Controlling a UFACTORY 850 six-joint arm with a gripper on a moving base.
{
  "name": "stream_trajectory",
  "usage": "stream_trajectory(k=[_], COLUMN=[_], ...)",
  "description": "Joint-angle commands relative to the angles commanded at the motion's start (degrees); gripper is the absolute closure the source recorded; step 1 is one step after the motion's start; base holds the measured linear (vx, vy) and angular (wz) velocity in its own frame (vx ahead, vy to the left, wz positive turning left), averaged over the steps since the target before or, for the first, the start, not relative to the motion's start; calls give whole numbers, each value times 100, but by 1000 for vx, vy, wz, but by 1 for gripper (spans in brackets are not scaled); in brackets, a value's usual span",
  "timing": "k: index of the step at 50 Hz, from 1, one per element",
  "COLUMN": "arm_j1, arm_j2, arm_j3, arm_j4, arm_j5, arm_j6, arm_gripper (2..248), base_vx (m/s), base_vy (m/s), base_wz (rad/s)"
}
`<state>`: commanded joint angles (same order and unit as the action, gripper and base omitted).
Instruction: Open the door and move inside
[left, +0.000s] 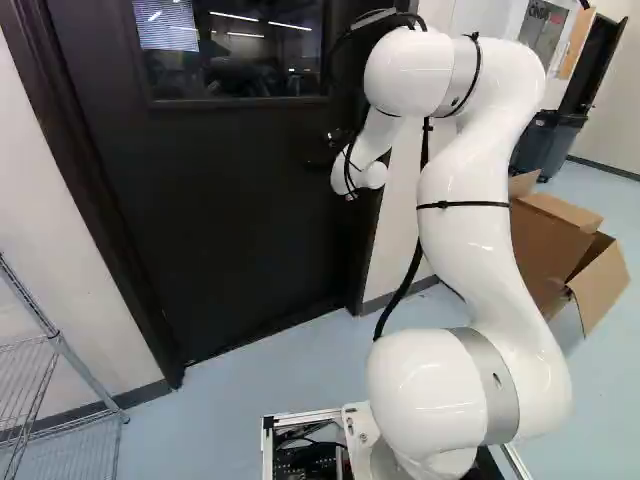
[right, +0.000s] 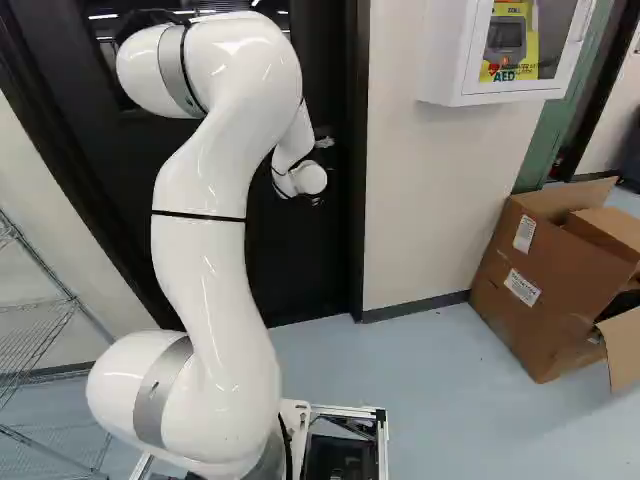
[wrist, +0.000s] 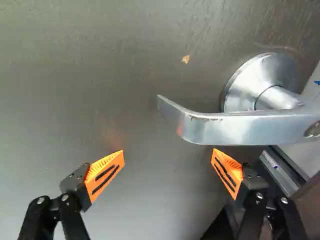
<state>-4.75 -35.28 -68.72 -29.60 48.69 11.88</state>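
Note:
In the left base view the black gripper (left: 340, 138) barely stands out beside the white wrist, against the dark door (left: 230, 210). The wrist view has the gripper (wrist: 168, 151) open, its orange-padded fingers wide apart with nothing between them. A silver lever handle (wrist: 240, 128) lies ahead, its free end reaching across in front of the gap and its round base beyond one finger. No contact with the handle can be seen. The handle (right: 325, 143) shows small beside the wrist in the right base view. The door appears closed in its frame.
A wire rack (left: 60, 350) stands left of the door. Right of the door are a wall (right: 420, 200) with a white AED cabinet (right: 455, 60), and open cardboard boxes (right: 545, 285) on the floor. Dark bins (left: 548, 140) stand farther back.

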Motion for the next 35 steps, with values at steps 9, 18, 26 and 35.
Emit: stream_trajectory(k=[9,18,26,35], arm_j1=[16,67,121,182], arm_j2=[-249,-507,-743,-1016], arm_j3=[-338,-693,-1023,-1408], arm_j4=[-203,-335,-393,-406], arm_j5=[0,0,0,0], arm_j6=[0,0,0,0], arm_gripper=[3,3,3,3], base_vx=[0,0,0,0], base_vy=[0,0,0,0], base_wz=[0,0,0,0])
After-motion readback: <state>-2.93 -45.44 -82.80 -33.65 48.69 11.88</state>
